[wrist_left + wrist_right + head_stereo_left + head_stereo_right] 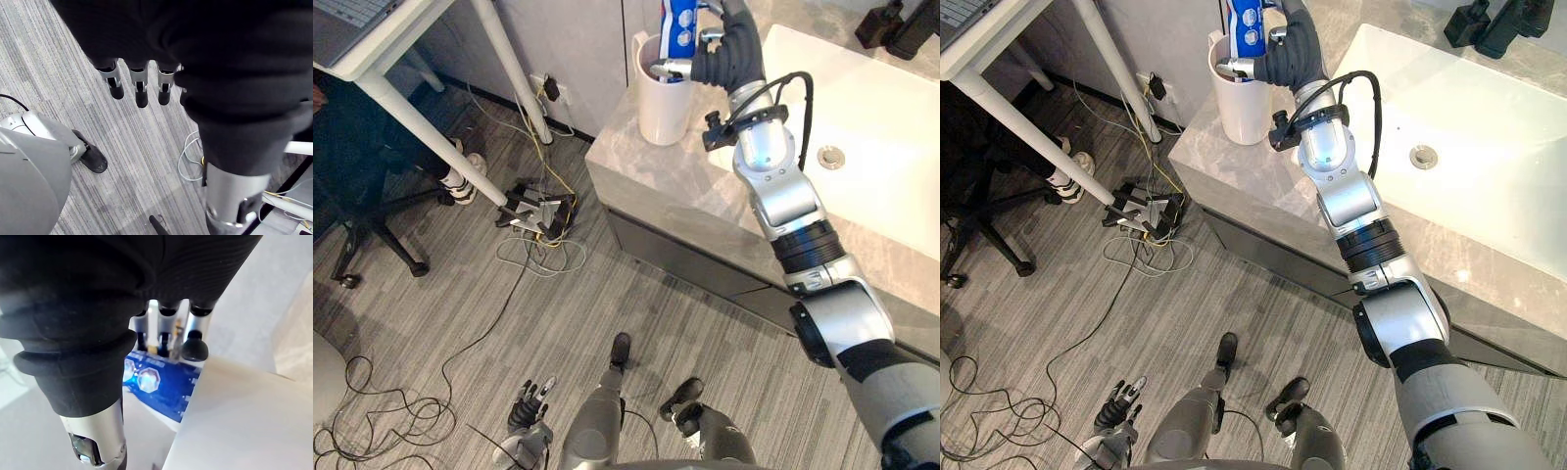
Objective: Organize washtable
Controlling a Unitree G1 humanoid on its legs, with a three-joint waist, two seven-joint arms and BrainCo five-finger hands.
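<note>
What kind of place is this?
Likely a mock bathroom vanity in an office or lab: white sink in a grey countertop, white cup, toothpaste tube, yet a desk and loose cables nearby.

A cup (661, 108) is set near the left end of the counter (646, 171), with a basin (871, 127) sunk in to its right. A tube (681, 24) is held upright at the cup's mouth by the right hand (729, 54). A desk (382, 49) is placed left of the counter, with cables (540, 211) spread on the floor between them.
</note>
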